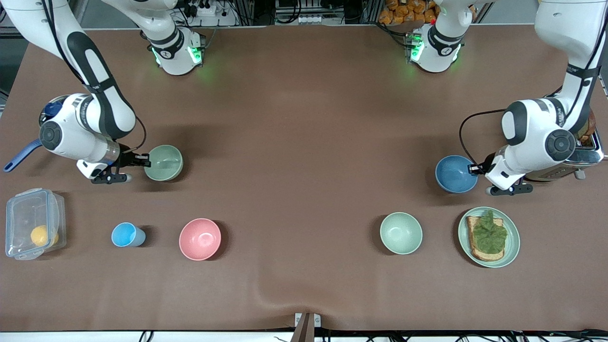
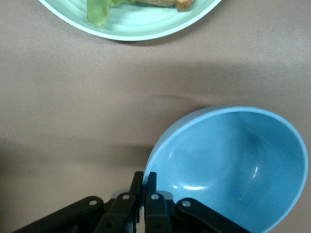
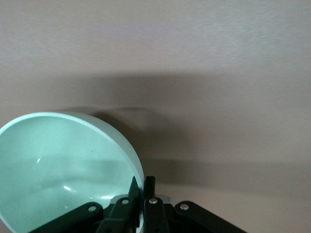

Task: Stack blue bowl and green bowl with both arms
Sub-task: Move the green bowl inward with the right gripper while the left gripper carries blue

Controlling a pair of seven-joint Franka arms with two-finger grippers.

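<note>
The sage green bowl [image 1: 164,163] is toward the right arm's end of the table. My right gripper [image 1: 146,161] is shut on its rim, one finger inside and one outside, as the right wrist view shows on the bowl [image 3: 58,165] and gripper [image 3: 141,182]. The blue bowl [image 1: 455,174] is toward the left arm's end. My left gripper [image 1: 473,168] is shut on its rim; in the left wrist view the bowl [image 2: 228,165] looks tilted in the gripper [image 2: 145,177]. I cannot tell whether either bowl is off the table.
Nearer the front camera stand a mint bowl [image 1: 401,232], a mint plate with toast [image 1: 509,247], a pink bowl [image 1: 200,239], a light-blue cup [image 1: 126,234] and a clear lidded box [image 1: 33,223]. A toaster [image 1: 586,154] is beside the left arm. A blue-handled pan [image 1: 19,154] is beside the right arm.
</note>
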